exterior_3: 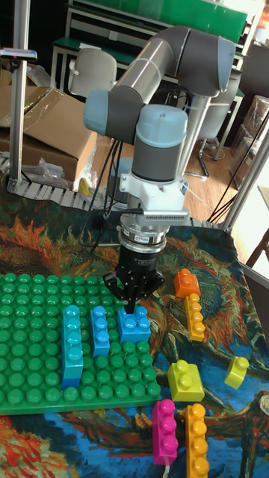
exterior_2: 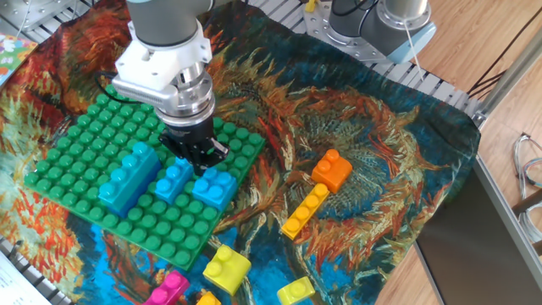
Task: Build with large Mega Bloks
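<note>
A green studded plate (exterior_2: pixel 85 152) (exterior_3: pixel 30 373) lies at the left on the patterned cloth. Three Mega Bloks stand on it: a long light blue brick (exterior_2: pixel 129 178) (exterior_3: pixel 72 343), a short blue brick (exterior_2: pixel 174 180) (exterior_3: pixel 99 330) and a square blue brick (exterior_2: pixel 214 188) (exterior_3: pixel 134 323). My gripper (exterior_2: pixel 200 163) (exterior_3: pixel 134 300) hangs just above the square blue brick, fingers closed and holding nothing. The brick stays seated on the plate.
Loose bricks lie on the cloth to the right and front: an orange one (exterior_2: pixel 331 169) (exterior_3: pixel 186 284), a long yellow-orange one (exterior_2: pixel 305 211) (exterior_3: pixel 196 317), a yellow square (exterior_2: pixel 226 267) (exterior_3: pixel 184 379), a small yellow one (exterior_2: pixel 295 291) (exterior_3: pixel 236 371), a pink one (exterior_2: pixel 167 291) (exterior_3: pixel 164 429).
</note>
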Controlling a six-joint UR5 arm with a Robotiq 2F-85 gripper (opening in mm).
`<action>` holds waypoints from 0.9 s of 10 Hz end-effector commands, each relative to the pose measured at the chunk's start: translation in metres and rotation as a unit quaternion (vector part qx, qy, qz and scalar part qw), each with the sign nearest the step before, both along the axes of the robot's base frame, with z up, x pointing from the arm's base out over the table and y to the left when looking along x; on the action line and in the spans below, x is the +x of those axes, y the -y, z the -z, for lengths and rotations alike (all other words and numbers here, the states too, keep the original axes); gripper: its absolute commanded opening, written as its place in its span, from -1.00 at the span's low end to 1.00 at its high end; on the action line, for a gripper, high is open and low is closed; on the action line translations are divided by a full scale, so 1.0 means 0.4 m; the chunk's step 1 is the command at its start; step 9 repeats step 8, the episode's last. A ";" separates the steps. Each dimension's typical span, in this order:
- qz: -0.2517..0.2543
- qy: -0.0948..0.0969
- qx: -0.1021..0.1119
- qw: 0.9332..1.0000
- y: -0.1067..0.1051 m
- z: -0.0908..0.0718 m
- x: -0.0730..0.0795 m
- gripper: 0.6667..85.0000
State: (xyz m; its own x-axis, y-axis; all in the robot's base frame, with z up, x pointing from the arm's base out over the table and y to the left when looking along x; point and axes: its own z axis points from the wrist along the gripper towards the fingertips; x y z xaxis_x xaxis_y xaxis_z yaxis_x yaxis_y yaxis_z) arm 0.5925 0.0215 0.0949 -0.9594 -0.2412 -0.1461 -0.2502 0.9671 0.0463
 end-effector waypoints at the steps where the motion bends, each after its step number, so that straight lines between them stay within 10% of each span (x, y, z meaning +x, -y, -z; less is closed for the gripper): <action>1: 0.020 0.003 -0.006 1.000 0.044 -0.013 0.023 -0.98; 9: 0.027 -0.018 -0.023 0.999 0.076 -0.011 -0.002 -0.98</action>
